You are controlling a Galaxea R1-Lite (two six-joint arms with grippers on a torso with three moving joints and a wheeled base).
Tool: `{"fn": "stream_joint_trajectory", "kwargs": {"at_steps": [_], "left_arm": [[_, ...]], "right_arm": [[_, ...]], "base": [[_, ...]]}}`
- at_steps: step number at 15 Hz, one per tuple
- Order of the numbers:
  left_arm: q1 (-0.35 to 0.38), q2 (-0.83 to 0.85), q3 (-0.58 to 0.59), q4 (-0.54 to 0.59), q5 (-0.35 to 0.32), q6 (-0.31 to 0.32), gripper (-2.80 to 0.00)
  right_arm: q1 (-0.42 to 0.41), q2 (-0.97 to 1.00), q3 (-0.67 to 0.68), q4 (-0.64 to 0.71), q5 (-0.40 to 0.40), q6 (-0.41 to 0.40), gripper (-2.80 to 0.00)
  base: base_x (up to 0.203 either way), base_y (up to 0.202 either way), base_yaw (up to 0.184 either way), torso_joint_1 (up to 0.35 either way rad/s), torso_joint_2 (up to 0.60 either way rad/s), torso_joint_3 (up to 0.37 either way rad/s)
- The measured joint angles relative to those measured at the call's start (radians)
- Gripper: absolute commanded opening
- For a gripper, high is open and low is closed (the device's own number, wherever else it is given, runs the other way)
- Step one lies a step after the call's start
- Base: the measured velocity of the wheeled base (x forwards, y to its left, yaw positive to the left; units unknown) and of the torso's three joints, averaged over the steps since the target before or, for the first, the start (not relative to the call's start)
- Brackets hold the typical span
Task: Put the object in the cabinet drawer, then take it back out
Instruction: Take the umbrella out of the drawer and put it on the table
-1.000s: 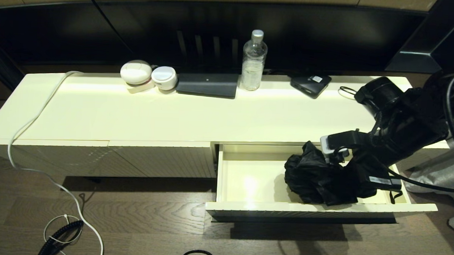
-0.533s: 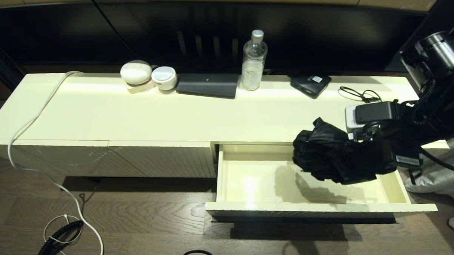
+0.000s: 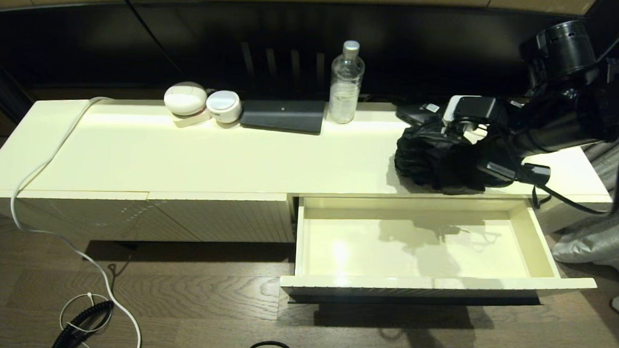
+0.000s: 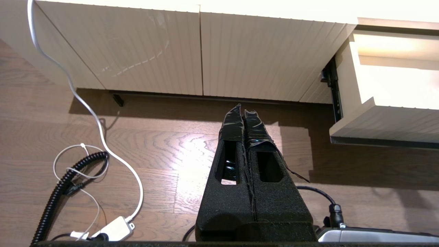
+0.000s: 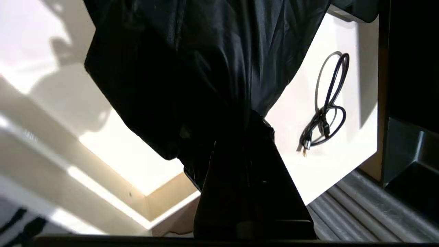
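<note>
We have the black umbrella (image 3: 433, 160) pinched in the right gripper (image 3: 482, 164), its fingers pressed together on the bundle near the handle end, and the crumpled fabric sticks out from the gripper toward the middle of the cabinet. In the right wrist view the fabric (image 5: 192, 68) fills most of the picture ahead of the closed fingers (image 5: 253, 164). The umbrella hangs over the right part of the cabinet top (image 3: 238, 156), just behind the open drawer (image 3: 415, 244), and we cannot tell whether it touches the surface. A second ago we saw it down inside the drawer at the right end; half a second ago it was lifted above the drawer's back edge; now it is clear of the drawer, which shows only a shadow on its floor. The left gripper (image 4: 244, 118) sits parked low over the wooden floor (image 4: 171, 154), its fingers shut together, facing the ribbed door panels (image 4: 205, 51). Along the back of the cabinet top we see two white round cases (image 3: 201, 102), a flat dark pad (image 3: 283, 115), a clear water bottle (image 3: 346, 82) and a black box with a white sticker (image 3: 419, 113) partly hidden behind the umbrella. A thin cable coil (image 5: 325, 109) lies on the top near the right end. A white cord (image 3: 46, 185) trails off the left end down to the floor.
</note>
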Motion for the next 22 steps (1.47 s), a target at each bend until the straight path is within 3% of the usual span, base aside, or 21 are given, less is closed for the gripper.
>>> {"fn": "stream_joint_trajectory", "kwargs": {"at_steps": [5, 6, 7, 13, 17, 22], "left_arm": [[0.0, 0.0, 0.0, 0.0, 0.0, 0.0, -2.8], [0.0, 0.0, 0.0, 0.0, 0.0, 0.0, -2.8], [0.001, 0.0, 0.0, 0.0, 0.0, 0.0, -2.8], [0.0, 0.0, 0.0, 0.0, 0.0, 0.0, -2.8], [0.0, 0.0, 0.0, 0.0, 0.0, 0.0, -2.8], [0.0, 0.0, 0.0, 0.0, 0.0, 0.0, -2.8]], "right_arm": [[0.004, 0.115, -0.108, -0.027, -0.011, 0.046, -2.8], [0.009, 0.133, -0.119, -0.058, -0.019, 0.071, -2.62], [0.016, 0.149, -0.124, -0.093, -0.037, 0.091, 0.0], [0.046, 0.214, -0.128, -0.288, -0.102, 0.151, 0.0], [0.072, 0.118, -0.031, -0.209, -0.069, 0.155, 0.0], [0.129, -0.139, 0.26, -0.093, 0.059, 0.14, 0.0]], "base": [[0.0, 0.0, 0.0, 0.0, 0.0, 0.0], [0.0, 0.0, 0.0, 0.0, 0.0, 0.0], [0.0, 0.0, 0.0, 0.0, 0.0, 0.0], [0.0, 0.0, 0.0, 0.0, 0.0, 0.0], [0.0, 0.0, 0.0, 0.0, 0.0, 0.0], [0.0, 0.0, 0.0, 0.0, 0.0, 0.0]]}}
